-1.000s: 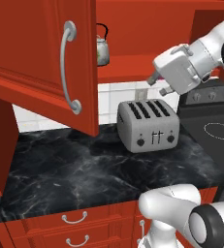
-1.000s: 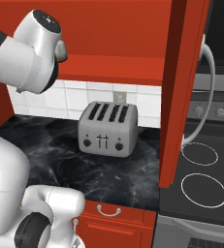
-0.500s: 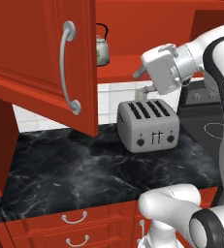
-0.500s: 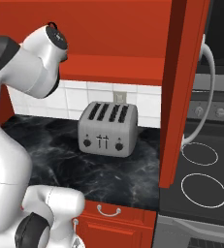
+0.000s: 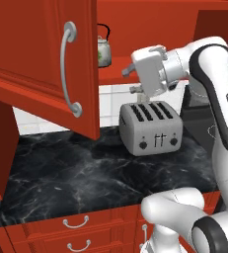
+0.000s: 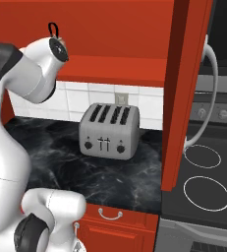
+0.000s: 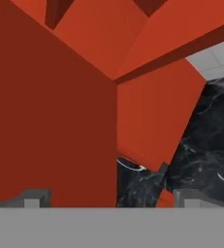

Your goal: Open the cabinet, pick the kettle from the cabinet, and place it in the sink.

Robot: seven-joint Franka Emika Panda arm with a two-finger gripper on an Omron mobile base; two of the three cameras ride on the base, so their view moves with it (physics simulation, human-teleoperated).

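Kettle [image 5: 103,48] sits inside cabinet [image 5: 41,64], left of the spread, empty gripper [image 5: 131,80].

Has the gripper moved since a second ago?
Yes. In the left base view the gripper has swung left, from right of the toaster to above its left end, closer to the kettle.

We see both doors of the cabinet [image 5: 41,64] swung wide, so its front stands open; the kettle [image 5: 103,47] sits on the shelf just past the left door's edge, with clear air between it and our gripper [image 5: 131,79]; the toaster [image 5: 150,127] stands on the counter [image 5: 61,173] directly below that path; the right door [image 6: 186,88] walls off the stove side.
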